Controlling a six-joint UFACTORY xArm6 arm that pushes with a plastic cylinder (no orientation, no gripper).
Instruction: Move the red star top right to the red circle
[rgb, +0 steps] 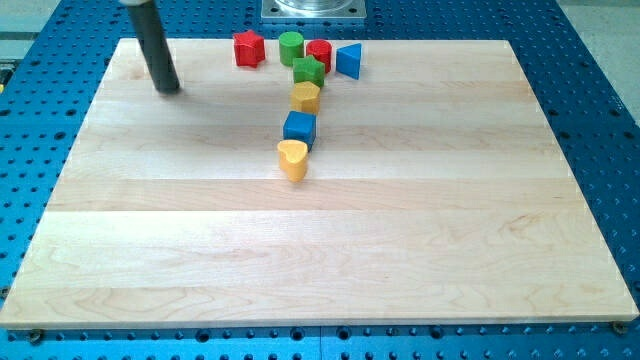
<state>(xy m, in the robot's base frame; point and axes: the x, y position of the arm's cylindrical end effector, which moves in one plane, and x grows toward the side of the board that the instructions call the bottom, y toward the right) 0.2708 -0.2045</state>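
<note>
Red star (249, 48) near the board's (320, 250) top edge, to the right of my tip (168, 89) and slightly above it, well apart. No clear long axis; pointing direction too small to tell. Red circle (320, 53) farther right, touching green circle (291, 45) and green block (308, 71), blue triangle (349, 61) just beside. Rod nearly upright, leaning slightly to the view's left at its upper end, tip resting on bare wood. No claw fitted. Yellow block (306, 97), blue cube (299, 128), yellow heart (292, 158) trailing down and slightly left.
</note>
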